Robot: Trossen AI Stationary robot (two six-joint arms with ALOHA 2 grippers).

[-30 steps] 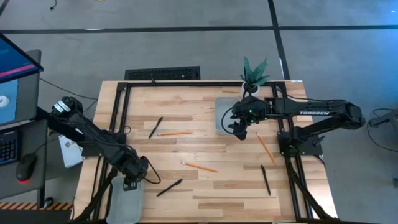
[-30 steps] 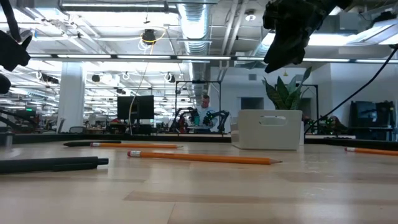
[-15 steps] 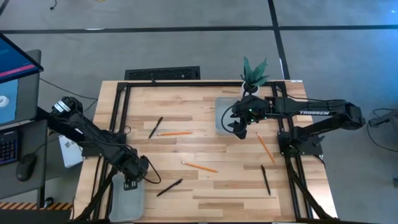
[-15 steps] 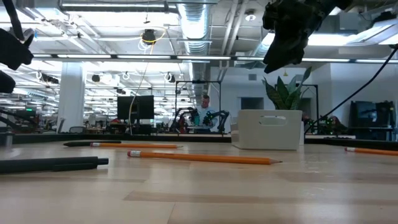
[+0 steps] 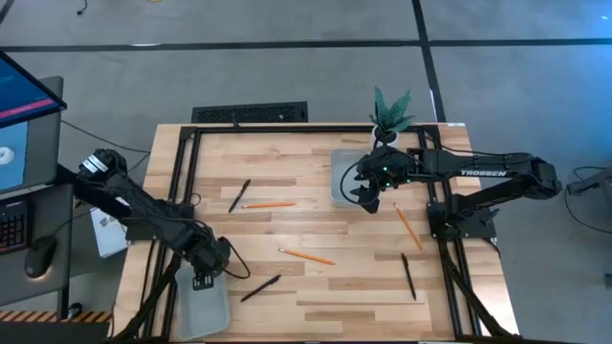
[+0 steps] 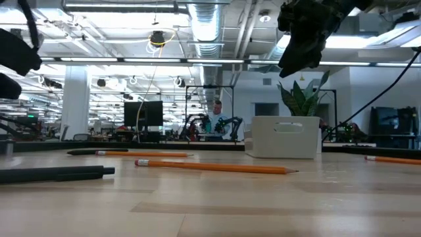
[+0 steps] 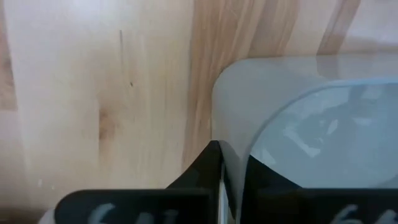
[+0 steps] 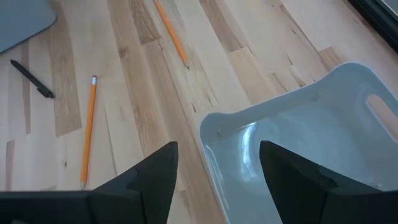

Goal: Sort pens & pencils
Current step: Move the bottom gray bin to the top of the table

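Three black pens (image 5: 239,195) (image 5: 260,288) (image 5: 408,277) and three orange pencils (image 5: 268,204) (image 5: 308,255) (image 5: 408,226) lie flat on the wooden table. A grey tray (image 5: 206,311) lies at the near left corner. My left gripper (image 5: 203,276) points down at its far end and is shut on it. A second grey tray (image 5: 338,164) lies at the far right. My right gripper (image 5: 365,198) hangs open above its near edge, holding nothing. In the right wrist view this tray (image 8: 298,137) lies ahead of the open fingers. My left gripper pinches the tray's rim (image 7: 233,155) at a rounded far corner. One finger (image 7: 205,168) stands outside over the wood, the other (image 7: 264,183) inside the tray. The fingers come from above, pointing down. The tray lies flat on the table.
A white planter box with a green plant (image 5: 387,119) stands at the far edge beside the right tray. Black frame rails (image 5: 182,191) run along the table's left, far and right sides. Bare wood lies in the table's middle (image 5: 325,220).
My left gripper has shut on the near-left tray's rim without changing height. The tray has shifted a little toward the table's right. My right gripper has kept still and open.
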